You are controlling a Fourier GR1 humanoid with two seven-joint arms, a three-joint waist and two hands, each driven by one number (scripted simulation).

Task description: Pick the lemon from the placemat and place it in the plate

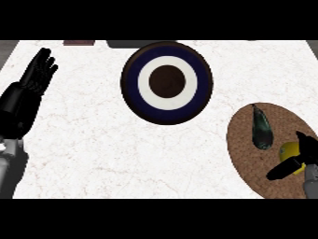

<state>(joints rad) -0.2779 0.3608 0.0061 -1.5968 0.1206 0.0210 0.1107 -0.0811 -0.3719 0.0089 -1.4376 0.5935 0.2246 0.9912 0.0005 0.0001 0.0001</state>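
While right hand (306, 156) curls round lemon (290, 150), white marble counter (106, 140), left hand (37, 74) relaxed.

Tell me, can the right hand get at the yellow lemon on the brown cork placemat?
Probably yes: the right hand is already at the yellow lemon on the brown cork placemat, and the dark green vegetable lies apart.

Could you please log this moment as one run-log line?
right hand: curled round lemon on placemat | plate: holds nothing | left hand: open, resting at left edge
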